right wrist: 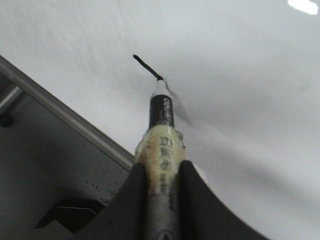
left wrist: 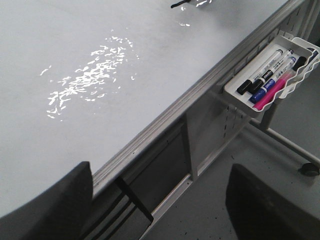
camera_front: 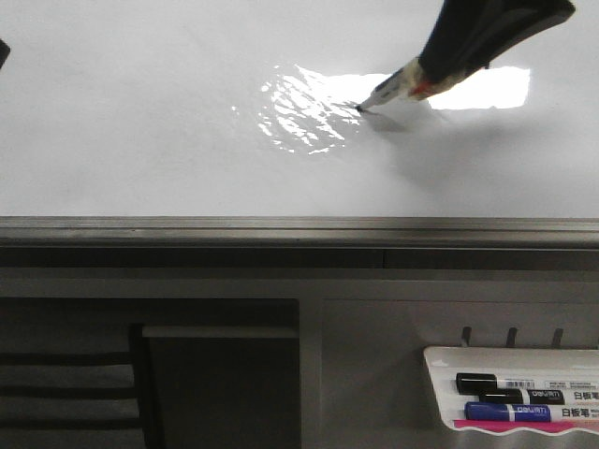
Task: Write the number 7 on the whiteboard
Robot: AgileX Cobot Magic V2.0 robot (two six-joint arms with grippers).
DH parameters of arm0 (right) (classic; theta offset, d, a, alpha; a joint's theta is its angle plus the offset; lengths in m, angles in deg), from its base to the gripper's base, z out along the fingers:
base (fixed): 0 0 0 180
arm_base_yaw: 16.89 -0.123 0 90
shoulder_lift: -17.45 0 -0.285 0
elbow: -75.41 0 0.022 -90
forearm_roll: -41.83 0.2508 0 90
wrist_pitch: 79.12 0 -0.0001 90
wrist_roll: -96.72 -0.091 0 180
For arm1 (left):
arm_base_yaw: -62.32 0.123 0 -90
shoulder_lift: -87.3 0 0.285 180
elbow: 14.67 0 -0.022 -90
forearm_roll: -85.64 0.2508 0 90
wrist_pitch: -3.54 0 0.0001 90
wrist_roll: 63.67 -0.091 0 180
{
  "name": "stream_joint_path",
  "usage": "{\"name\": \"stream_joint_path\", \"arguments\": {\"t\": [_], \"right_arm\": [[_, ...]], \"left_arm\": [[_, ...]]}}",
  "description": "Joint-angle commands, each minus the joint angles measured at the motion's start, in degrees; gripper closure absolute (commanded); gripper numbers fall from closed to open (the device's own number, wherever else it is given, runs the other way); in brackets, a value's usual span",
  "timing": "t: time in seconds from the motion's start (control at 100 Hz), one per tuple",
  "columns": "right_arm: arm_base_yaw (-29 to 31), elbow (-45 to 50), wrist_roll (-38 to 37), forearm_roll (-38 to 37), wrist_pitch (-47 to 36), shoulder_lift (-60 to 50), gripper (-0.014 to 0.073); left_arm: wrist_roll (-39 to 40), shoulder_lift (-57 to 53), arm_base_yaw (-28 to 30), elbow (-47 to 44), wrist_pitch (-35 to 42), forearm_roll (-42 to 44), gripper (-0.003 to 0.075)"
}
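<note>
At 1 o'clock on the whiteboard [camera_front: 140,122], right claw [right wrist: 161,175] clamped on a marker [camera_front: 398,87], tip touching a short black stroke [right wrist: 146,66]; left claw fingers [left wrist: 47,207] apart.

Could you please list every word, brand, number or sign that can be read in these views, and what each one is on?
"DELI" (probably; tiny): on the blue marker in the tray.
"白板笔": on the black marker and the blue one; small.
White print on the held marker: "DELI".
Short black stroke on the whiteboard: no full digit yet.
</note>
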Motion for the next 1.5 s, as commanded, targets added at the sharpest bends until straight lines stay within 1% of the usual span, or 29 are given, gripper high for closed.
{"name": "stream_joint_path", "arguments": {"t": [0.0,0.25,0.4,0.62,0.75,0.9,0.99,1.11,1.17,1.24,1.25,1.26,1.27,1.31,1.37,1.43,1.49], "right_arm": [[0.78,-1.68,-4.35,-8.79,-2.12,-1.97,0.0647],[0.65,-1.68,-4.35,-8.52,-1.98,-2.22,0.0647],[0.43,-1.31,-4.25,-5.03,-0.12,-1.62,0.0647],[-2.69,2.8,-3.98,-3.82,0.79,0.79,0.0647],[-2.93,2.43,-3.53,-3.72,0.64,0.92,0.0647],[-2.93,0.93,-3.32,-3.49,0.64,-1.05,0.0647],[-2.93,-0.49,-2.43,-1.58,0.78,-3.03,0.0647],[-2.93,-1.78,4.75,3.02,3.2,-6.59,0.0647],[-2.93,-1.88,10.58,4.56,4.96,-8.08,0.0647],[-2.93,-1.88,17.3,5.4,8.08,-9.68,0.0647],[-2.93,-1.88,17.3,5.54,8.37,-9.79,0.0647],[-2.93,-1.88,19.29,5.67,8.97,-9.91,0.0647],[-2.93,-1.88,19.29,5.72,9.29,-9.91,0.0647],[-2.93,-1.88,24.25,6.15,11.41,-10.69,0.0647],[-2.93,-1.88,29.57,6.57,14.03,-11.43,0.0647],[-2.93,-1.88,33.04,6.95,15.3,-12.07,0.0647],[-3.16,-1.88,38.3,6.95,16.15,-12.69,0.0647]], "left_arm": [[0.4,0.0,0.19,1.47,3.84,-1.88,0.0207],[0.4,0.0,0.19,1.47,4.35,-1.88,0.0207],[0.4,0.0,0.19,1.47,5.04,-1.88,0.0207],[0.4,0.0,0.19,1.47,5.86,-1.98,0.0206],[0.4,0.0,0.19,1.47,6.28,-2.86,0.0206],[0.4,0.0,0.19,1.47,7.03,-6.07,0.0206],[0.4,0.0,0.19,1.47,7.43,-6.89,0.0207],[0.31,0.0,-0.02,1.59,7.33,-8.66,0.0207],[-0.76,0.0,-0.4,2.03,6.26,-8.66,0.0207],[-3.06,0.43,-0.94,3.57,3.69,-8.66,0.0207],[-3.38,0.58,-0.98,3.93,3.1,-8.66,0.0208],[-3.49,0.6,-1.19,4.1,2.83,-8.66,0.0208],[-3.75,0.89,-1.22,4.29,2.33,-8.66,0.0208],[-4.55,1.43,-1.82,5.48,0.83,-8.66,0.0208],[-5.67,2.83,-2.86,7.22,-1.97,-8.55,0.0208],[-7.27,4.39,-4.22,8.44,-4.02,-8.55,0.0208],[-9.22,6.4,-6.18,9.36,-4.86,-8.55,0.0208]]}}
